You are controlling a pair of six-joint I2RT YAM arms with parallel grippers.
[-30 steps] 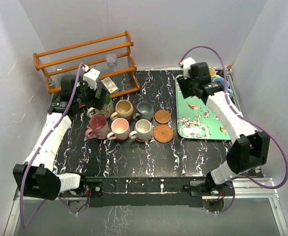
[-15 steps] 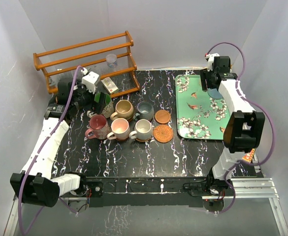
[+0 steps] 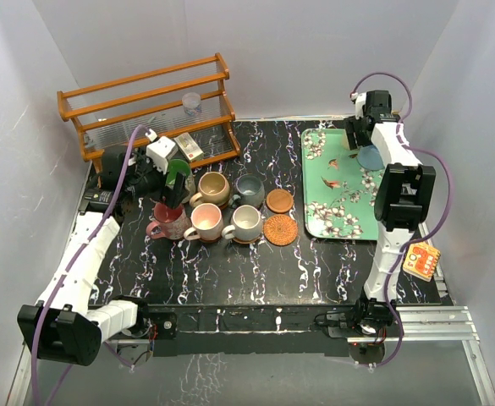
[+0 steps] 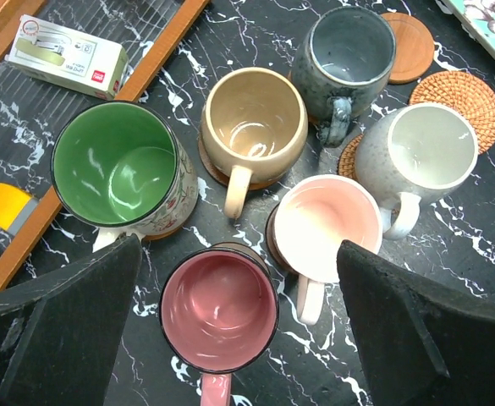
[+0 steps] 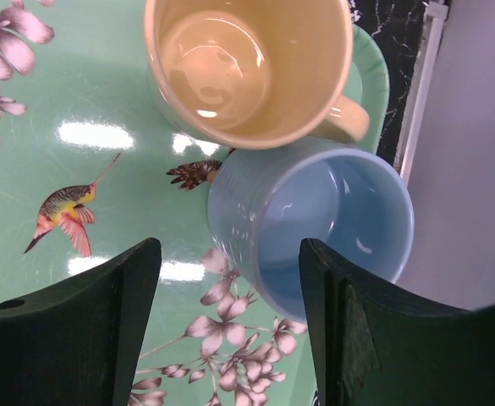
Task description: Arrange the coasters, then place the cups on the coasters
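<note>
Six cups stand grouped at table left: green [image 4: 116,165], tan [image 4: 254,118], grey-blue [image 4: 349,51], cream [image 4: 416,148], pink [image 4: 327,228] and maroon [image 4: 219,309]. Coaster edges show under several of them. A bare wood coaster [image 3: 279,200] and a wicker coaster [image 3: 280,229] lie to their right. My left gripper [image 4: 239,247] hangs open above the maroon cup, one finger on each side. On the tray's [image 3: 340,203] far right corner, a yellow cup [image 5: 247,68] touches a blue cup [image 5: 315,228]. My right gripper [image 5: 228,245] is open, straddling the blue cup's near wall.
A wooden rack [image 3: 145,101] stands at the back left with a small clear cup [image 3: 192,105] on it and a white box [image 4: 68,55] at its foot. The table's right edge [image 5: 420,93] runs close behind the blue cup. An orange tag [image 3: 420,260] sits by the right arm.
The right arm swung from the tray's back left corner to its far right corner, over the yellow and blue cups, and its jaws widened. The left gripper shifted toward the table's near edge over the cups.
</note>
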